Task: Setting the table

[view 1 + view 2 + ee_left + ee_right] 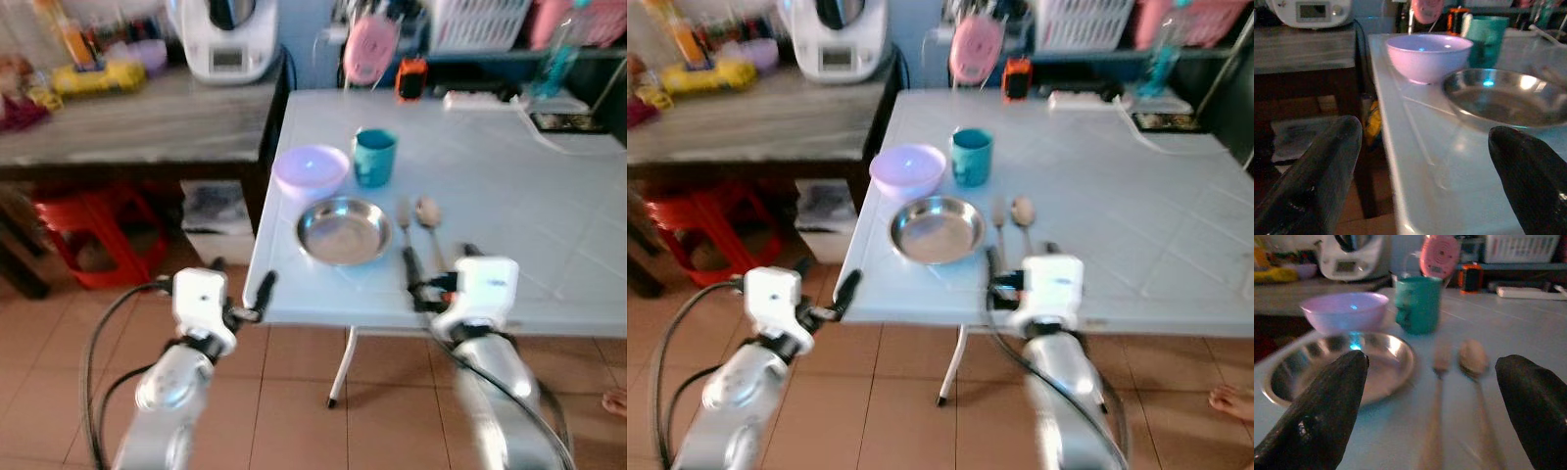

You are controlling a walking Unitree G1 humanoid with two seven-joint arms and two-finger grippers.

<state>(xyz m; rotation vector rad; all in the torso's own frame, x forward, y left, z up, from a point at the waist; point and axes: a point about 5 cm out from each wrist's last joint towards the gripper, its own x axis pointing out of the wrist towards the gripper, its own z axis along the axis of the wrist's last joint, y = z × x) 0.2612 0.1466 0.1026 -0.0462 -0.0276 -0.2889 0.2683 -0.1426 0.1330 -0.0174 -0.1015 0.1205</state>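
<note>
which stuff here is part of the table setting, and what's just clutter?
Table setting: steel plate, pink bowl, teal cup, fork, spoon. Right gripper hovers by the cutlery handles, jaws open; left gripper at the table's edge, jaws open.

Lying about: white appliance, pink round gadget, orange device, power strip, red stool.

Steel plate [342, 231], fork [405, 217], spoon [428, 217] side by side.

— Where are the two arms?
— Both rise from the bottom edge of the head view. The left hand [240, 294] sits lower left, fingers spread apart.
— And the other?
— The right hand [436, 272] is lower centre-right, fingers [1317, 416] likewise apart, gripping nothing.
</note>
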